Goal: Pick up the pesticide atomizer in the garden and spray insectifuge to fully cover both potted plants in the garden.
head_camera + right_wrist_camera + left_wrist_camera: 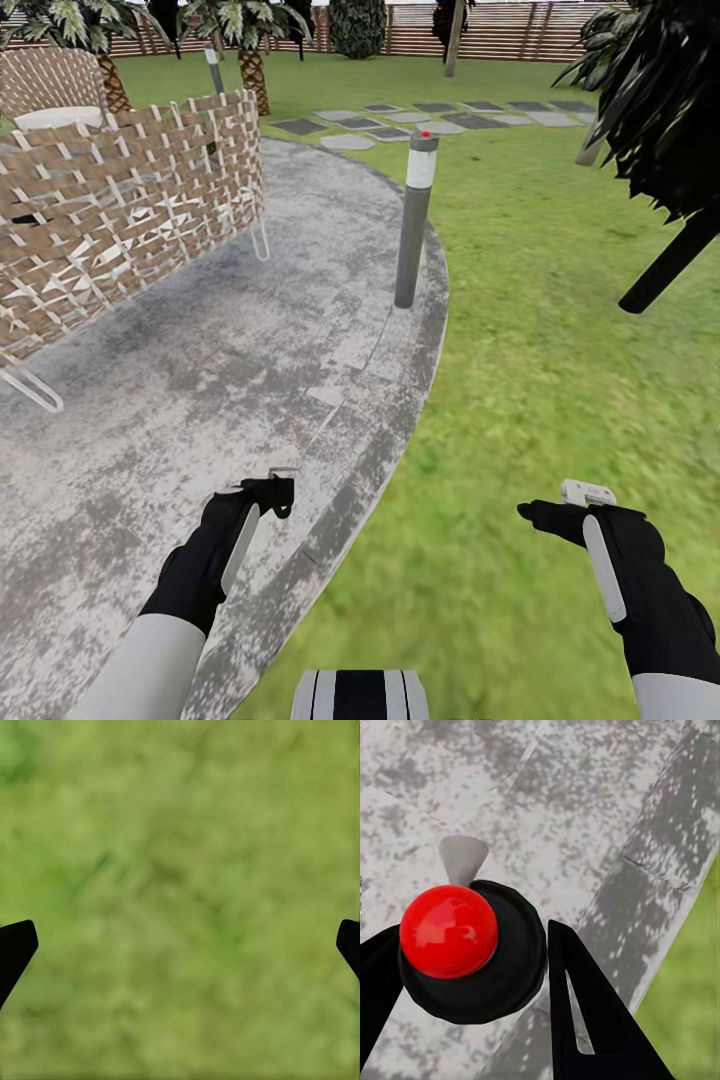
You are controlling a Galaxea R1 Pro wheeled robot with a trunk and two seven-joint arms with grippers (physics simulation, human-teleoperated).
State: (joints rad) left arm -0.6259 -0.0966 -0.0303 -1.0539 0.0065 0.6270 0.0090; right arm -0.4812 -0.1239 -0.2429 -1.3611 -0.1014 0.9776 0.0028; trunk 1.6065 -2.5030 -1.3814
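The pesticide atomizer and the potted plants are out of view. I stand at the curved edge between grey paving [200,400] and the garden lawn [560,380]. My left gripper [276,496] hangs low over the paving with its fingers [585,1005] apart. Between them in the left wrist view sits a glossy red ball [448,931] on a round black disc [514,967]; I cannot tell what it is or whether the fingers touch it. My right gripper [545,515] hangs over the grass, open and empty, its fingertips [15,945] far apart.
A grey bollard post [414,222] with a white band and red top stands at the paving's edge ahead. Woven wicker chairs [120,210] stand at the left. Stepping stones [450,115], palms [250,70], a dark leafy plant [670,100] and a slatted fence [500,30] lie beyond.
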